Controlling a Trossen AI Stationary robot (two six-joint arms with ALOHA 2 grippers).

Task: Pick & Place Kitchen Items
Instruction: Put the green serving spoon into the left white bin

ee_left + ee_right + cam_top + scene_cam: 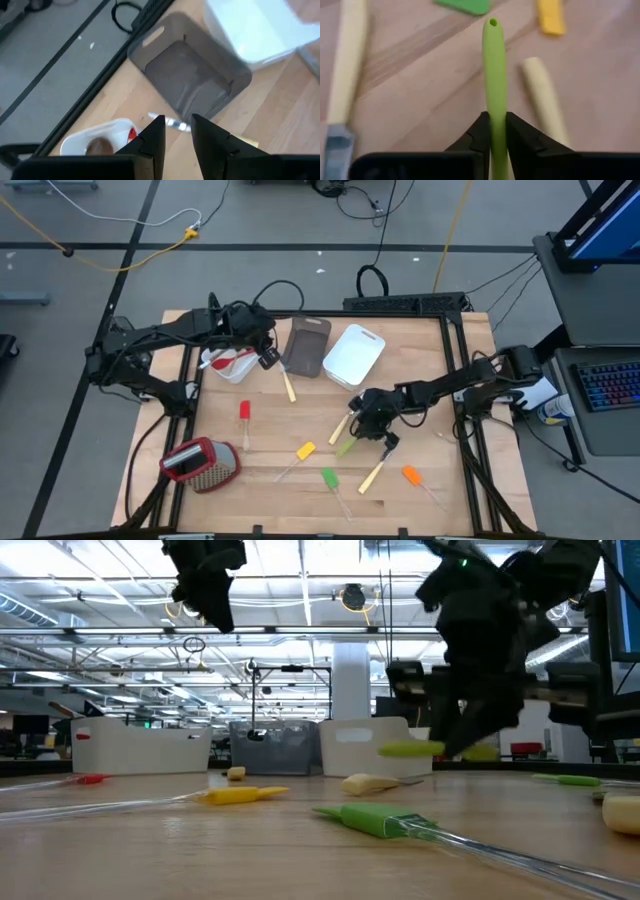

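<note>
- My right end effector (494,131) is clamped on the green spoon (494,75), whose handle runs straight out between my fingers to its holed tip.
- In the high view that right end effector (372,412) sits right of centre on the table (270,435); in the low view the green spoon (410,749) hangs level, clear above the wood.
- Just beside the grip lie two pale-handled knives: one (341,426) close to my fingers, the other (373,475) toward the lower centre.
- The yellow spatula (304,451) and green spatula (329,478) lie in the lower middle; the orange spatula (411,474) lies toward the lower right, near the table's right edge.
- The red spatula (244,412) lies alone left of centre, with bare wood around it.
- The grater (200,462) sits at the lower left, near the table's front edge.
- The white tub (354,355) and dark tub (306,346) sit side by side along the upper edge, the white one close to my right end effector.
- My left end effector (177,131) hangs with its fingers partly apart and nothing between them, over the wood near the dark tub (192,75).
- A white tub of utensils (230,363) lies at the upper left, under my left arm, beside the table's left rail.
</note>
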